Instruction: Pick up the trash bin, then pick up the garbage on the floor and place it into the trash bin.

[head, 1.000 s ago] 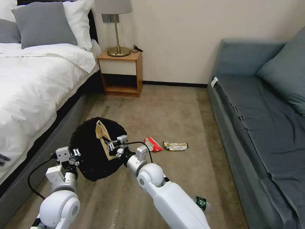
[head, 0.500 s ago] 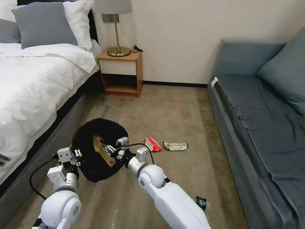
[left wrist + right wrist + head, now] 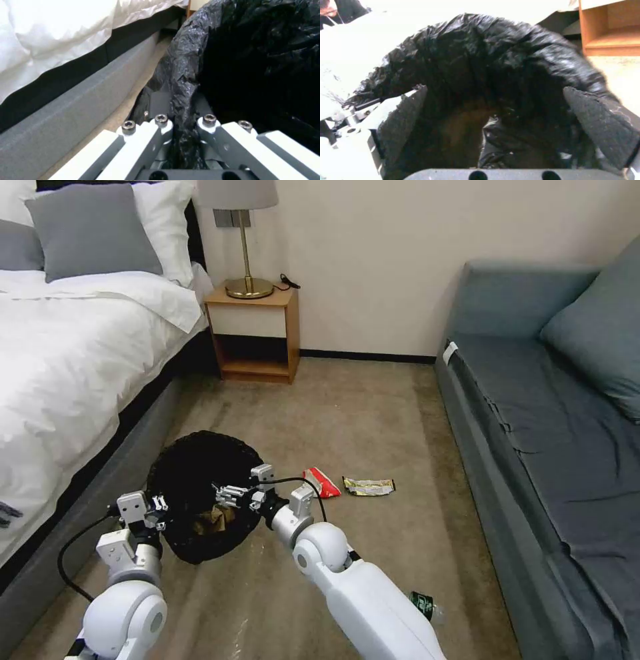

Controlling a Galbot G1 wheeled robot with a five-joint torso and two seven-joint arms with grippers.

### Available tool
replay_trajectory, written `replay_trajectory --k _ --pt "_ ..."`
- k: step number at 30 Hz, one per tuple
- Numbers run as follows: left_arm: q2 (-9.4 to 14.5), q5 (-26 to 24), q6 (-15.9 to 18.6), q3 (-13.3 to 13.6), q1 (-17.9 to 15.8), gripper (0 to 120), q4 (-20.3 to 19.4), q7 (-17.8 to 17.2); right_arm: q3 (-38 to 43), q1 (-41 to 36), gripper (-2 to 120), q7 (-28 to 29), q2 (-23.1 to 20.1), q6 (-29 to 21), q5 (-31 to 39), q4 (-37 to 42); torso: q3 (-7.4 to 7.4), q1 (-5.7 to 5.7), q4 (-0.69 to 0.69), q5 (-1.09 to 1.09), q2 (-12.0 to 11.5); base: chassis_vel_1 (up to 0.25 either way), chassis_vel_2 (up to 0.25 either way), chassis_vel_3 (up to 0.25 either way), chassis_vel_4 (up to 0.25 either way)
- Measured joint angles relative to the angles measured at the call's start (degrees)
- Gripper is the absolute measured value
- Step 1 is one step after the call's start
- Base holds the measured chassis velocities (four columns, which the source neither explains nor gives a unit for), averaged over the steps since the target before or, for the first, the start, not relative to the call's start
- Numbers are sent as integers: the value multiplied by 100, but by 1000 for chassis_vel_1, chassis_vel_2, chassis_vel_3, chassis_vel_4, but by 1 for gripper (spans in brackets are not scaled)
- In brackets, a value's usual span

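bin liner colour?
Black, crinkly and glossy. The trash bin liner shows best in the right wrist view.

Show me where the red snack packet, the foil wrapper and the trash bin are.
red snack packet (image 3: 321,481), head view, middle of the packet.
foil wrapper (image 3: 369,486), head view, middle of the wrapper.
trash bin (image 3: 193,447), head view, far rim of the black bag.

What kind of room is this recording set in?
Most likely a hotel-style bedroom: a made bed with pillows, a wooden nightstand with a lamp, and a grey sofa on carpet.
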Motion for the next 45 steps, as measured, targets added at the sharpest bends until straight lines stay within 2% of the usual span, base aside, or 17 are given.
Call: replay_trajectory --k 4,13,14,22,26,27,32,39,45 --pt "28 3 -38 -21 -3 3 67 1 78 28 100 -1 -172 4 -21 1 0 0 1 0 0 0 0 0 0" --pt "100 -13 -74 -104 -41 3 124 4 223 100 100 92 -1066 -46 -34 133 0 0 0 1 0 0 0 0 0" --pt "100 27 -89 -104 -49 3 133 4 238 61 100 107 -1230 -76 -135 131 0 0 0 1 0 0 0 0 0" --pt "90 233 -154 -52 -76 3 166 4 474 -193 100 -99 -1717 -332 -909 83 0 0 0 2 0 0 0 0 0" --pt "100 255 -157 -56 -83 3 168 -14 649 -407 100 -302 -2313 -568 -1163 211 0 0 0 2 0 0 0 0 0" --pt "100 255 -157 -56 -83 3 168 -14 649 -407 100 -302 -2313 -568 -1163 211 0 0 0 2 0 0 0 0 0" --pt "121 315 -194 -83 -75 3 167 -26 799 -782 100 -483 -2916 -604 -1372 330 0 0 0 1 0 0 0 0 0" --pt "132 422 -256 -35 -95 3 206 -42 1306 -1449 100 -769 -3280 -471 -1846 425 0 0 -1 1 0 0 0 0 0" --pt "130 432 -258 32 -118 3 228 -42 1860 -2230 100 -944 -3348 -344 -2161 580 0 0 -1 1 0 0 0 0 0"
